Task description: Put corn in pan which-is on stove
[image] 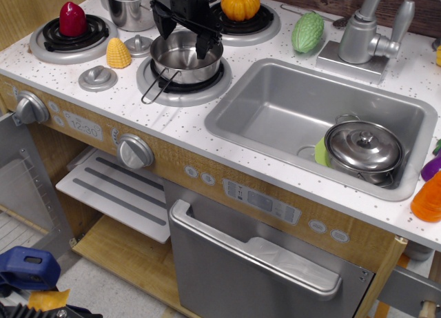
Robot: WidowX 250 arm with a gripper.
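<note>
The yellow corn [118,54] stands on the white speckled stove [83,59], between the back-left burner and the front burner. The shiny steel pan [185,58] sits on the front burner, its wire-loop handle [157,87] pointing to the front left. It looks empty. My black gripper [182,36] hangs over the pan, fingers spread wide inside the pan's rim. It is open and holds nothing. The corn lies to the left of the gripper, a short way off.
A red toy [72,18] sits on the back-left burner, an orange pumpkin [240,2] on the back-right one, a steel pot [127,7] behind. A green gourd [307,32] lies by the faucet [362,35]. A lidded pot [364,149] sits in the sink [275,111]. Two grey knobs [98,76] lie near the corn.
</note>
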